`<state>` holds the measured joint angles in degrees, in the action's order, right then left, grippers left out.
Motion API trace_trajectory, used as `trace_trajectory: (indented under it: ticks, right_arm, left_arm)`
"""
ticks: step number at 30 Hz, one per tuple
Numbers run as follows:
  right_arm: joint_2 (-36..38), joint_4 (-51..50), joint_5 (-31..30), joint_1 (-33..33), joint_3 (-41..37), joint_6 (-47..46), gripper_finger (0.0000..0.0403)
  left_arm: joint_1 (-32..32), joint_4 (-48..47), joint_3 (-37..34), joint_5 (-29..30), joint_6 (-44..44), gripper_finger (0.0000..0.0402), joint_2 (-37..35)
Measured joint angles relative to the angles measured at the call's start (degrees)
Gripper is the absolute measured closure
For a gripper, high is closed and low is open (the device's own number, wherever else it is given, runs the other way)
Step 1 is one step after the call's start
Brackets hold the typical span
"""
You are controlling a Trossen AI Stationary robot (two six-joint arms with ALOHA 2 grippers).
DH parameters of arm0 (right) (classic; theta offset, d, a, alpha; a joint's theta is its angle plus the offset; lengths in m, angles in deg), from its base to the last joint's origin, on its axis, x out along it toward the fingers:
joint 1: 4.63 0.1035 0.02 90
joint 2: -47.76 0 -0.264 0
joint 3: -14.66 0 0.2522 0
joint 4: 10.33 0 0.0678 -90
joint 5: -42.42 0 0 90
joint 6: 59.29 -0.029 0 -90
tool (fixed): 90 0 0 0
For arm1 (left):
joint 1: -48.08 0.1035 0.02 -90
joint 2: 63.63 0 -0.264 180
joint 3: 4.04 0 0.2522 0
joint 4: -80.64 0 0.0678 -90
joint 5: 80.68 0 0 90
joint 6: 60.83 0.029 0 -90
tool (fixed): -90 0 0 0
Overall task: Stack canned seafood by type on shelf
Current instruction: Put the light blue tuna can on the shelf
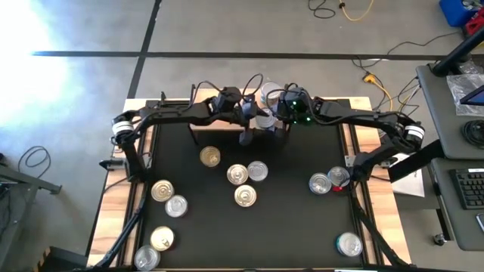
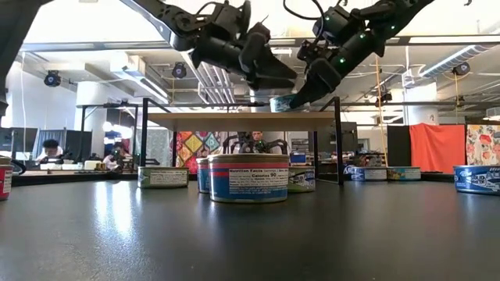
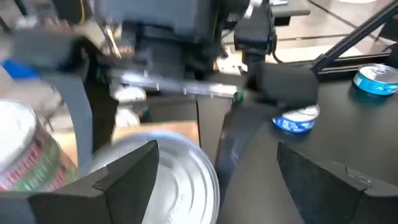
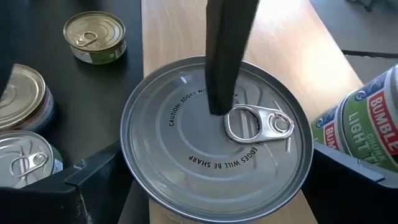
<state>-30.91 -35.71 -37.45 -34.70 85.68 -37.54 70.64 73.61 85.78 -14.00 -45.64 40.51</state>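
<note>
The shelf [image 2: 203, 119] is a light-wood board on dark legs at the table's far side. Both grippers meet above it. My right gripper [image 2: 303, 95] is shut on a silver-lidded can [image 4: 217, 155] with a pull tab, at the board's [image 4: 168, 37] edge. My left gripper [image 2: 286, 78] is open just above that can, with one dark finger [image 4: 221, 68] reaching over the lid. A green-labelled can [image 4: 364, 124] stands beside it on the board. Several more cans lie loose on the black table [image 1: 295, 227], gold-lidded [image 1: 209, 156] and silver-lidded [image 1: 257, 171]. My right gripper holds the silver-lidded can by its side wall [image 4: 127, 168], pinched between the two fingers across its width. The fingers slant down from the table's right. The can is slightly tilted at the shelf board, one side overhanging the board's edge. My left gripper has one finger over the lid's middle [image 4: 205, 118]; whether it touches, I cannot tell.
Cans stand on the table before the shelf [image 2: 248, 178], to the left [image 1: 162, 190] and to the right [image 1: 320, 183]. More sit near the front corners [image 1: 146, 258], [image 1: 349, 243]. The table has a wooden rim [image 1: 113, 196]. Free black surface lies at the front middle.
</note>
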Motion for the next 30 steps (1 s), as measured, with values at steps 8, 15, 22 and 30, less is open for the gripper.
trace_trajectory:
  ticks: [8,15,22,30]
  right_arm:
    - [0.0,0.0,-0.3,-1.0,0.2,0.3,0.0023]
    - [-0.1,0.1,0.4,-1.0,0.2,-0.1,0.0023]
    - [-0.1,0.0,0.2,-1.0,0.2,-0.6,0.0023]
    - [-0.1,-1.5,0.2,-1.0,0.3,-3.0,0.0007]
  left_arm:
    - [0.3,3.7,-0.8,7.4,0.3,0.0219,0.5]
    - [1.6,9.6,-0.8,8.9,-2.5,0.0386,2.4]
    - [1.8,10.6,-0.8,9.2,-3.7,0.0398,5.7]
    - [2.4,9.2,-0.5,8.9,-3.9,0.0401,6.7]
